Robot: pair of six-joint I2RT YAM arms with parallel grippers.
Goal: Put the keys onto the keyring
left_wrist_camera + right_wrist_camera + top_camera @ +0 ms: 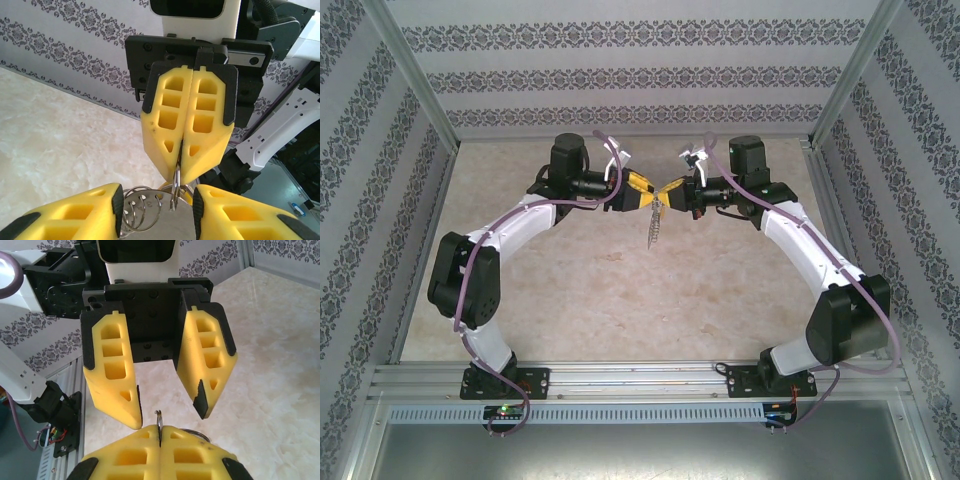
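Your right gripper (180, 170) is clenched, its two yellow fingers pressed flat together on one thin silver ring (176, 182) that pokes from their tips. That ring belongs to the keyring (653, 228). From the top camera you see it as a single silvery-grey, chain-like strand dangling below the spot where both grippers meet, over the middle of the tabletop (620, 310). Your left gripper (645, 190) is released. Its two fingers stand apart, one to either side of the right gripper's tips, and you cannot tell whether their pads touch the metal.

Count one left arm (510, 230), one right arm (810, 250), two grippers and one keyring. Patterned walls (620, 75) close three sides, and an aluminium rail (640, 380) at the near edge carries both bases.

The left wrist camera gives you what is too small from above: a few overlapping silver coils (142, 210) and a flat grey metal piece (175, 225) in the gap between the left gripper's fingers, just under the pinched ring. There the right gripper's black body blocks much of the wall behind. From the right wrist camera you get the top arc of that ring rising from the seam of the closed fingers, with the left gripper's parted fingers facing it.
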